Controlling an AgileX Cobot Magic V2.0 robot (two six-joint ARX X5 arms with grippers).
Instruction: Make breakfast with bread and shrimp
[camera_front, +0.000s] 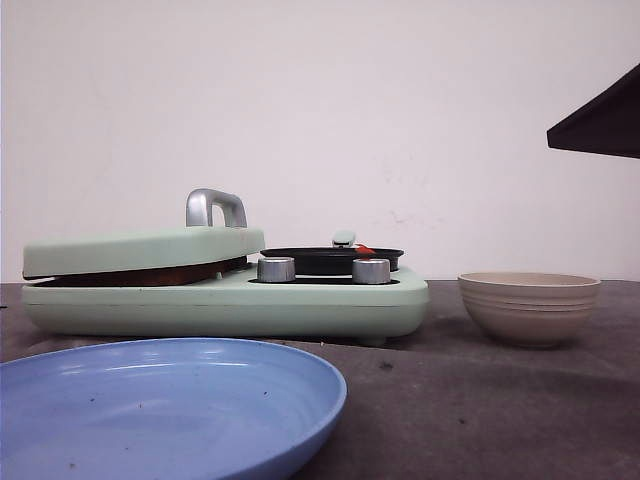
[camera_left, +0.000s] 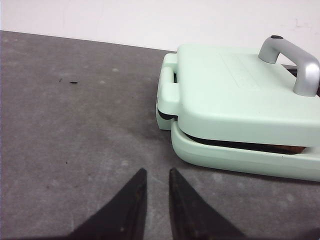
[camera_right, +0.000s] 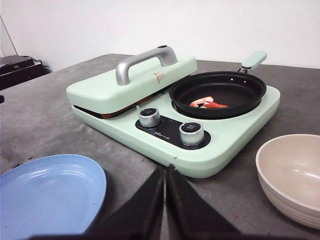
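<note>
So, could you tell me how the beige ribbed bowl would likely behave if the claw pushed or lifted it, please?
The beige ribbed bowl looks empty, so it is probably light and would slide on the dark table rather than tip, given its wide, low shape. Its glossy curved wall may slip in a grip. If ceramic, it could chip.

A staged test bench made up as a small breakfast kitchen, not a real home kitchen.

A plain grey tabletop runs up to a bare white wall, with no cabinets, sink or tiles in sight. On it stands a mint-green breakfast cooker, with a closed hinged lid, two metal knobs and a black frying pan holding a few shrimp. A blue plate sits at the cooker's 7 o'clock and a beige bowl at its 4 o'clock. Dark equipment sits at the tabletop's far edge.
</note>
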